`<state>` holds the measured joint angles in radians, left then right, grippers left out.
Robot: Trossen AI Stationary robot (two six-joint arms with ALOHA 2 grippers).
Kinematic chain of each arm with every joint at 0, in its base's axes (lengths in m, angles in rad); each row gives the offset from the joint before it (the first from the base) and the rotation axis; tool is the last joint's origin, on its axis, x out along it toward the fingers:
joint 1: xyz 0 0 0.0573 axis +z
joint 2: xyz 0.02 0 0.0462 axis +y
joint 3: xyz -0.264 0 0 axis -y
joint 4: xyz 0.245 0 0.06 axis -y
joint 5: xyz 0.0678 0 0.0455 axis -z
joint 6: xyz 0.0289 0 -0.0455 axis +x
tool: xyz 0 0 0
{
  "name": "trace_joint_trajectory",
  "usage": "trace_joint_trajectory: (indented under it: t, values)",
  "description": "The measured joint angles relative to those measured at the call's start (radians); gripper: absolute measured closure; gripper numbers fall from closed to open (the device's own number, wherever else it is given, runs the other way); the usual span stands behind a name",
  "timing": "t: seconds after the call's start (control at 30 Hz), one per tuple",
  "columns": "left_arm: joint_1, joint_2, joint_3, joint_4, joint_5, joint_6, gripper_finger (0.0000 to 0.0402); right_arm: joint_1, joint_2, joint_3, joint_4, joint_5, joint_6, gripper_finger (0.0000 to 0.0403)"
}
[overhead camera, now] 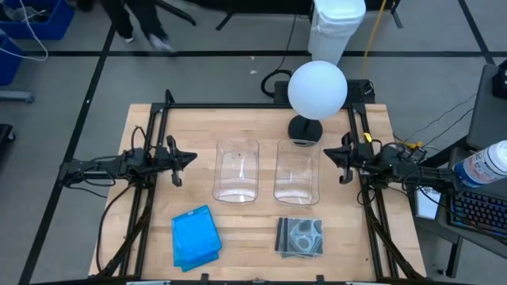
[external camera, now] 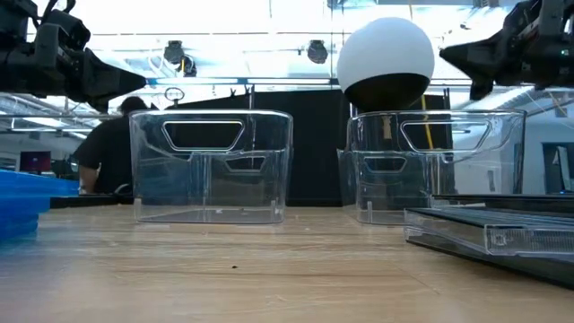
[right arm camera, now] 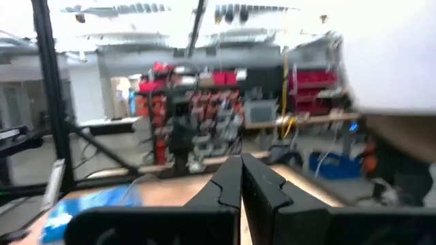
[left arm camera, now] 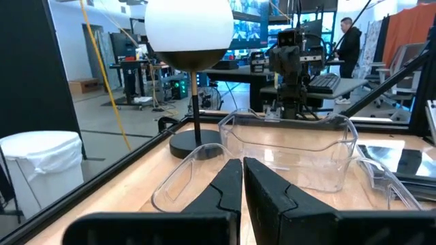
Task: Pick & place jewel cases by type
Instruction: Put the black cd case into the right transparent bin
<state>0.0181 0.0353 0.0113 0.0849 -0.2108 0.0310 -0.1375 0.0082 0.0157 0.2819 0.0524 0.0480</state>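
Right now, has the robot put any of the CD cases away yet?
Nothing is done: both clear tubs look empty. Nothing is in hand: left gripper and right gripper are shut, holding nothing. Left to sort: blue cases and dark cases.

Blue jewel cases (a stack) cut off by low view's edge.

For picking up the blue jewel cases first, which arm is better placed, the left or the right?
Probably the left. The blue jewel cases lie on the left gripper's side of the table, in front of the left tub. The right gripper is nearer the grey jewel cases. Both grippers are shut and empty.
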Motion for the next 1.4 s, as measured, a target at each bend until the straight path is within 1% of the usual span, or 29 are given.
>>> trace_joint_trajectory:
  t: [0.07,0.13,0.2,0.27,0.4,0.53,0.63,0.7,0.83,0.97,1.07,1.23,1.3,1.4]
  values:
    - [0.000,0.000,0.000,0.000,0.000,0.000,0.0376,0.005,0.004,0.024,0.009,-0.001,-0.015,0.0402]
    - [0.000,0.000,0.000,0.000,0.000,-0.001,0.0376,0.026,0.026,0.059,-0.047,-0.001,-0.034,0.0398]
    - [0.000,0.000,0.000,0.000,0.000,-0.010,0.0376,0.061,0.067,0.099,-0.123,0.003,-0.047,0.0389]
    - [0.000,0.000,0.000,0.000,0.000,-0.027,0.0376,0.103,0.120,0.154,-0.144,0.012,-0.058,0.0375]
    - [0.000,0.000,0.000,-0.001,0.000,-0.071,0.0376,0.221,0.257,0.267,-0.275,0.112,-0.082,0.0341]
    - [0.000,0.000,0.000,-0.003,0.000,-0.075,0.0376,0.364,0.408,0.421,-0.366,0.231,-0.108,0.0308]
    - [0.000,0.000,0.000,-0.005,0.000,-0.083,0.0376,0.481,0.546,0.558,-0.464,0.275,-0.110,0.0294]
    - [0.000,0.000,0.000,-0.005,0.000,-0.095,0.0376,0.572,0.650,0.651,-0.529,0.326,-0.092,0.0292]
    - [0.000,0.000,0.000,-0.005,0.000,-0.095,0.0376,0.765,0.888,0.828,-0.644,0.527,-0.062,0.0300]
    - [0.000,0.000,0.000,-0.005,-0.003,-0.092,0.0376,0.924,1.129,1.014,-0.792,0.745,-0.045,0.0307]
    - [0.000,0.000,0.000,-0.004,-0.016,-0.093,0.0376,1.031,1.289,1.147,-0.838,0.893,-0.037,0.0314]
    - [0.000,0.000,0.000,0.000,-0.027,-0.097,0.0376,1.163,1.535,1.323,-0.848,1.125,-0.117,0.0335]
    - [0.000,0.000,0.000,0.001,-0.027,-0.097,0.0376,1.199,1.613,1.371,-0.846,1.196,-0.145,0.0344]
    - [0.000,0.000,0.000,0.001,-0.027,-0.097,0.0376,1.236,1.704,1.408,-0.817,1.236,-0.160,0.0354]
